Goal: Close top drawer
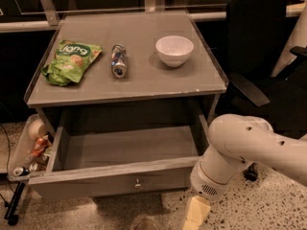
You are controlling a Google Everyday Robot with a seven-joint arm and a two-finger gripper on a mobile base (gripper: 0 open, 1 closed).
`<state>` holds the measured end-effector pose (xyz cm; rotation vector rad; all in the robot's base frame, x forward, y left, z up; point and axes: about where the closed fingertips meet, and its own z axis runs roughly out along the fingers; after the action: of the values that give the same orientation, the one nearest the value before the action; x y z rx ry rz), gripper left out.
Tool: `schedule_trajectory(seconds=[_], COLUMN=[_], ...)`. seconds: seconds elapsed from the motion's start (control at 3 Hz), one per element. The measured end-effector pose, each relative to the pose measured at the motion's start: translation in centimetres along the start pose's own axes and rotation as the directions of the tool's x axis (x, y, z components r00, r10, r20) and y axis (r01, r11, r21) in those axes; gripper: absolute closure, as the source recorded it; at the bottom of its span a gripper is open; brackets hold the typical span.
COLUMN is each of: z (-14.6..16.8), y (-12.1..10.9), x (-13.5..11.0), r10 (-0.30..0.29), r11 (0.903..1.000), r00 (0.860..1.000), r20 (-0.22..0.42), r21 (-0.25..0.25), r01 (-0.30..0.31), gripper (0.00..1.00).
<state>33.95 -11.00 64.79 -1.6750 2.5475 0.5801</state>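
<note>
The top drawer point(120, 178) is a wide grey drawer pulled far out from under the grey table top point(144, 83). It is empty inside and has one small round metal knob point(137, 182) at the centre of its front panel. My white arm point(240, 150) comes in from the right and bends down past the drawer's right front corner. The gripper point(194, 214) hangs at the bottom edge of the view, just right of and below the drawer front. Its white body shows, with a pale tan part below.
On the table top lie a green snack bag point(69, 61), a drink can point(118, 60) on its side and a white bowl point(174, 49). A bin with bottles and trash point(29, 150) stands left of the drawer. A black office chair point(259, 56) stands at right.
</note>
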Motion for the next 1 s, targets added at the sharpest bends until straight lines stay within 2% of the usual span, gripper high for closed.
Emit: schedule_trajectory(seconds=[0.33,1.0], z=[0.00,0.00], y=[0.00,0.00], x=[0.00,0.00], r10=[0.000,0.000], r11=[1.0000,1.0000], r00=[1.000,1.000], r20=[0.000,0.000], r21=[0.000,0.000], r01=[0.000,0.000], gripper=[0.19,0.65])
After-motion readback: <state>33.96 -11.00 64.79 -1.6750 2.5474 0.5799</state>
